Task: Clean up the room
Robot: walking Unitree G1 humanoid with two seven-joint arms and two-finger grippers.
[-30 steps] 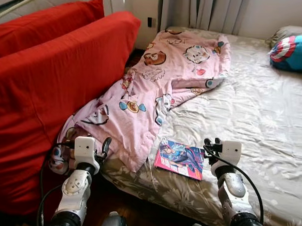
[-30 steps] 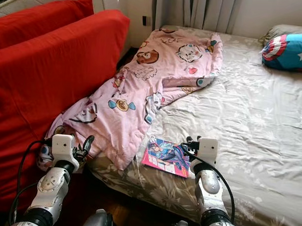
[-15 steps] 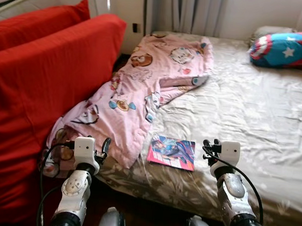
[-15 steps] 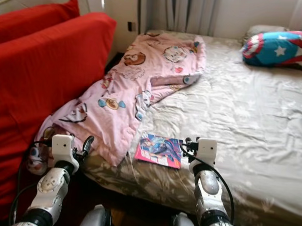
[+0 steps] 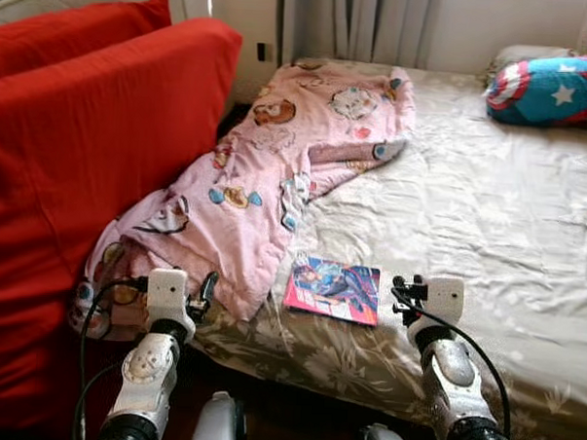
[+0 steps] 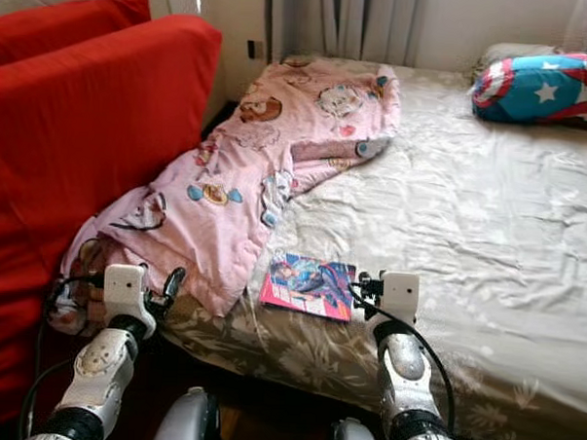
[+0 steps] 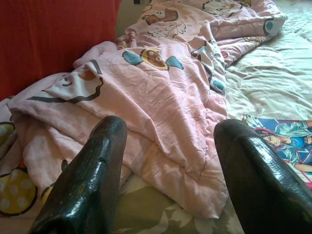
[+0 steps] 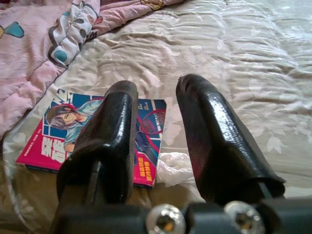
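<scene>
Vs 0.5 s ago the whole pic has slid a bit: camera moved, not the things. Comic book point(image 5: 332, 289) lies flat near the bed's front edge as before, both arms held in about the same pose.

Left end effector point(image 5: 206, 288) sits at the bed's front-left corner, just beside the hanging end of the pink blanket point(image 5: 276, 171); 2 fingers point(image 7: 87, 180) spread wide, nothing between them. Right end effector point(image 5: 404, 288) hovers over the sheet near the front edge, just right of the comic book; fingers point(image 8: 214, 141) part open w/ a moderate gap, empty.

Left wrist view gives the blanket's creased, folded hem up close & a corner of the comic book past it; the head views don't resolve that hem. Right wrist view shows the comic book cover beneath and left of the left finger, lying on the floral sheet, 1 side close to the blanket edge.

Bed point(image 5: 489, 209) has wide bare sheet to the right of the comic book. Blanket runs along the left side & spills off the front-left corner against the red sofa point(image 5: 72, 162). Star-print pillow point(image 5: 552, 90) at the far right corner.
</scene>
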